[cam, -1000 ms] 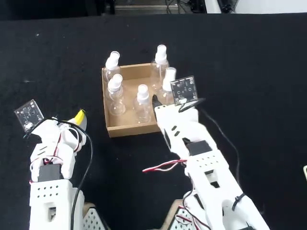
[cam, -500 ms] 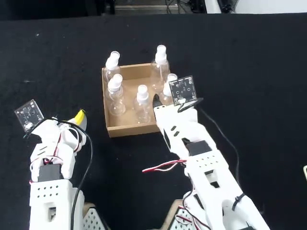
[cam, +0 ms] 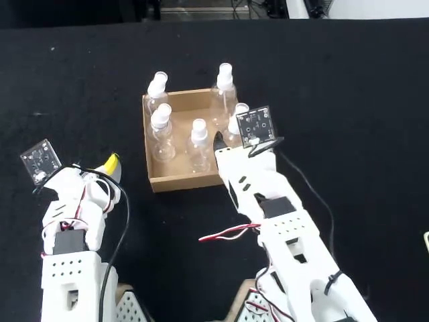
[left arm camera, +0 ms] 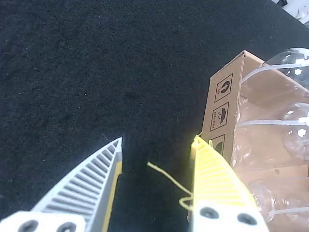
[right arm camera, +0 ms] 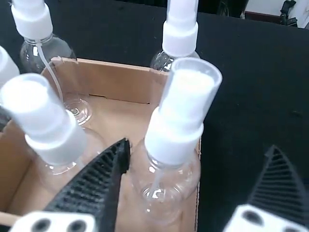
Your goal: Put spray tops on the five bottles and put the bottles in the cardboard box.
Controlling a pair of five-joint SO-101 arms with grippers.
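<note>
Right end effector (right arm camera: 199, 150) spread wide, fingers either side of a capped bottle (right arm camera: 170, 159) just inside the cardboard box (cam: 181, 180) by its right wall, left end effector (left arm camera: 157, 140) spread over bare bench (left arm camera: 72, 58) beside the box, two further bottles (cam: 224, 86) standing behind it

five bottles (cam: 199, 142) in the box (cam: 184, 180) (two behind).
</note>
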